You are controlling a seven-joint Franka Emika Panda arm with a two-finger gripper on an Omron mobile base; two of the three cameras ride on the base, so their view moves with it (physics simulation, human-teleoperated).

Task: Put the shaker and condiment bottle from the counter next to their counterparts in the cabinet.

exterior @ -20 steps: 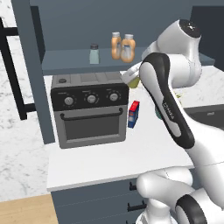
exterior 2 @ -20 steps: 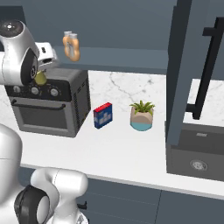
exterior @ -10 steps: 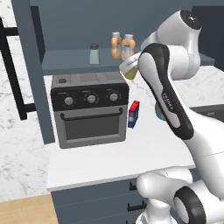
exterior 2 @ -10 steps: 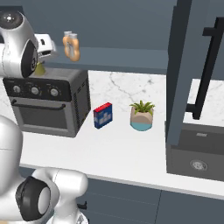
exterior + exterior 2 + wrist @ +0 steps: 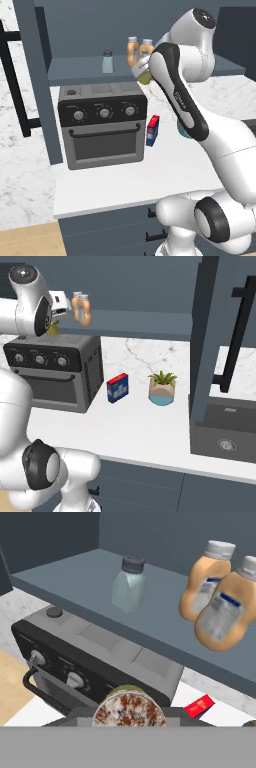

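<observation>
The shaker (image 5: 128,709) is pinched in the gripper (image 5: 129,714), held up over the toaster oven (image 5: 102,125), just below the cabinet (image 5: 90,70) shelf edge; two orange bottles (image 5: 220,604) sit touching on that shelf, a grey-blue shaker (image 5: 129,584) well apart; red-blue box (image 5: 118,387) and potted plant (image 5: 162,389) on the counter (image 5: 130,426).

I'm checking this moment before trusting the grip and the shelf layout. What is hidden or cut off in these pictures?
- The gripper's fingertips: in the hand view the grey band and the shaker cover them, so the jaws' stand is unclear.
- The shaker's body: in the left base view the arm hides all but an olive sliver.
- The second orange bottle: cut by the hand view's right edge.
- The potted plant: in the left base view the arm hides most of it.
</observation>
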